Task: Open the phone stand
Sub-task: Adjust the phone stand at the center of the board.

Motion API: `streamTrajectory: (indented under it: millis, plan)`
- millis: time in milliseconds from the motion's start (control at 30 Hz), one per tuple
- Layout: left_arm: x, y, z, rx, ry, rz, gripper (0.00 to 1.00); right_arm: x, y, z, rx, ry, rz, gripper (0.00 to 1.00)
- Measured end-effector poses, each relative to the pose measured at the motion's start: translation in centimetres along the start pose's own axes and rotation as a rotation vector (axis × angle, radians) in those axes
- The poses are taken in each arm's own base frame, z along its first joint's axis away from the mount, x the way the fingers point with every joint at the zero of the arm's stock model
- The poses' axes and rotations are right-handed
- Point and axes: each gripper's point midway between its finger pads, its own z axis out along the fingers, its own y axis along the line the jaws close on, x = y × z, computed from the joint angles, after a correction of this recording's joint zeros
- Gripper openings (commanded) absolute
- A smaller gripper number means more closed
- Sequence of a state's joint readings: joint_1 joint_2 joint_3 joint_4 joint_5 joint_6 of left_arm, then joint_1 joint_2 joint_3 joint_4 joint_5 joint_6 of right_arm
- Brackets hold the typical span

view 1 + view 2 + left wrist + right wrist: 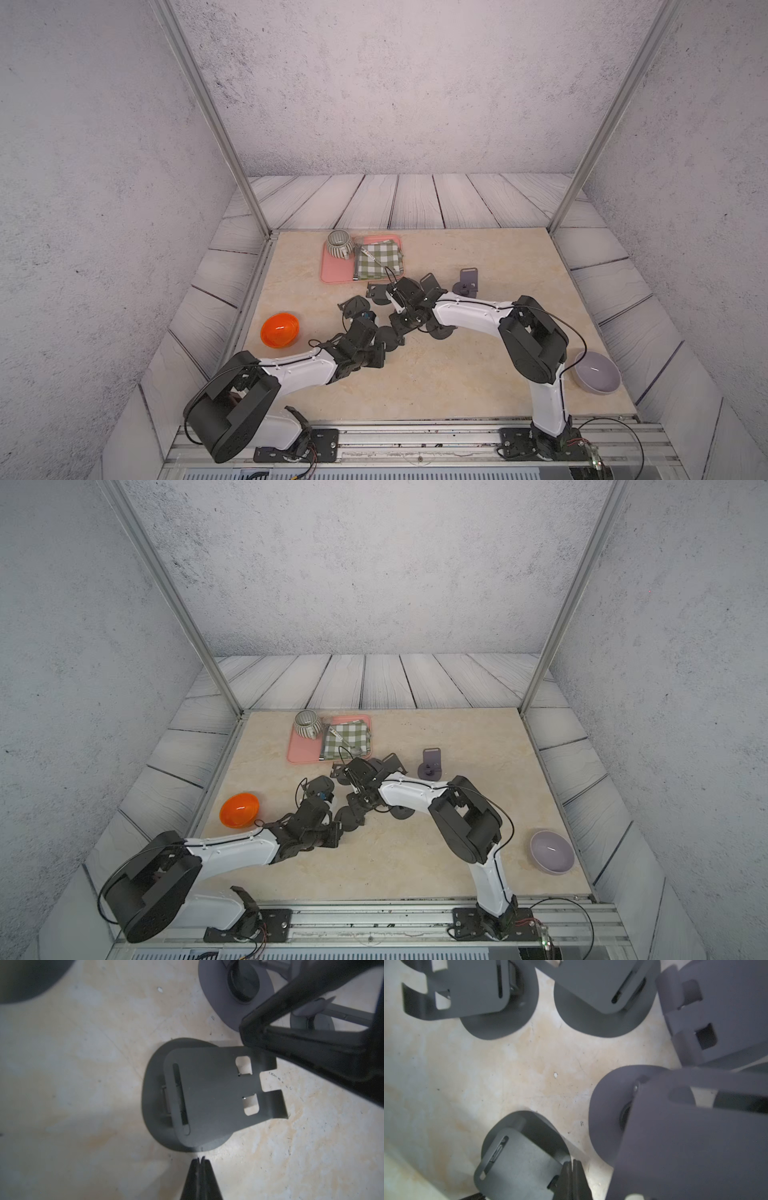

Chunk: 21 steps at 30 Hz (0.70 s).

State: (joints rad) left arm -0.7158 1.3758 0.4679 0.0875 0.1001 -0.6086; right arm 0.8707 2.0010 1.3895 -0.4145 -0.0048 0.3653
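**Both pincers closed at a folded phone stand, mid-tabletop**

Top views: The beige marble-patterned tabletop [457,386] carries a cluster of dark grey phone stands at its middle. The white left arm [291,370] and white right arm [469,316] meet over the cluster. The folded dark grey metal phone stand with a round base [388,336] lies between the two wrists. A purple phone stand [469,282] stands unfolded, just behind the right arm. At the rear, a pink tray [332,272] holds a striped mug [338,244] and a green checked cloth [378,259]. An orange bowl [279,330] sits near the left edge and a lilac bowl [597,372] near the right.

Left wrist view: The left pincer [200,1160] is closed and empty, its tips just beside the rim of the stand's base. The stand's plate lies flat on the base.

Right wrist view: The right pincer [572,1164] is closed, its tips at the hooked end of the plate. Whether they press on it cannot be told.
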Motion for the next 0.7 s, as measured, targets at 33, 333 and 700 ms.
streamTrajectory:
  millis: [33, 333, 700]
  plan:
    - [-0.2, -0.1, 0.1, -0.002, -0.003, 0.002, 0.0, 0.1, 0.0, 0.0, 0.001, 0.003, 0.0, 0.01]
    - [-1.3, 0.4, 0.3, -0.046, -0.032, 0.009, 0.0, 0.7, -0.2, -1.5, 0.003, -0.009, -0.028, 0.25]
    - [-2.0, 1.5, 1.3, -0.077, -0.041, -0.003, 0.0, 1.1, 1.0, -3.0, -0.021, -0.011, -0.141, 0.85]
